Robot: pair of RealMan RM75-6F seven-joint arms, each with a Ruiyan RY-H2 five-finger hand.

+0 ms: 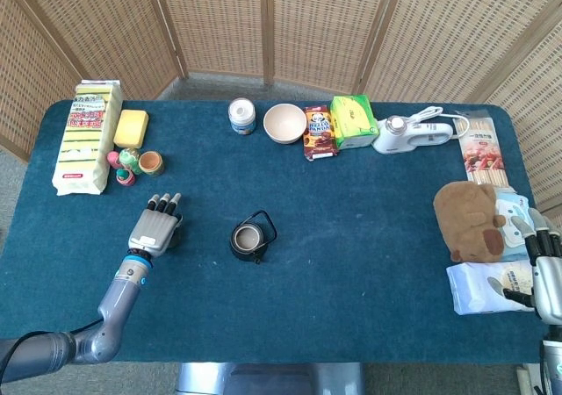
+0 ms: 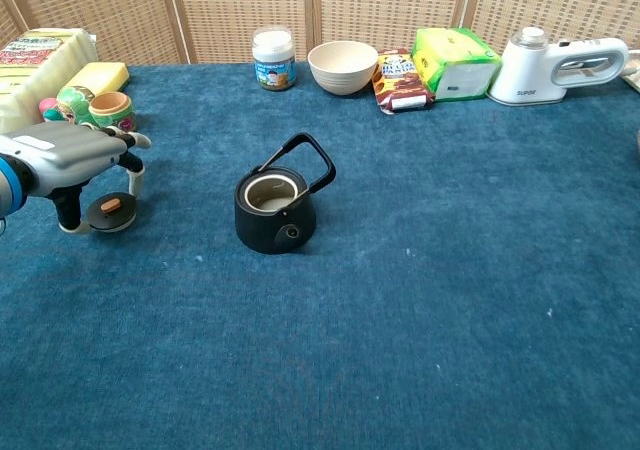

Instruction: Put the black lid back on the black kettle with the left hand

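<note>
Fingers (image 2: 133, 170) flank the black lid (image 2: 111, 211) — black kettle (image 2: 275, 208) uncovered.

1. The white handheld appliance (image 2: 555, 66) at the table's far edge carries the word "SUPOR" low on its base.
2. The brown snack packet (image 1: 320, 132) beside the bowl reads "HELLO PANDA".
3. Print on the jar label, the green box and the sponge pack is too small to read.

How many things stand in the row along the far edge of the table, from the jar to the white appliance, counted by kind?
Jar: 1
Bowl: 1
Snack packet: 1, brown
Green pack: 1
White appliance: 1
Total: 5
</note>
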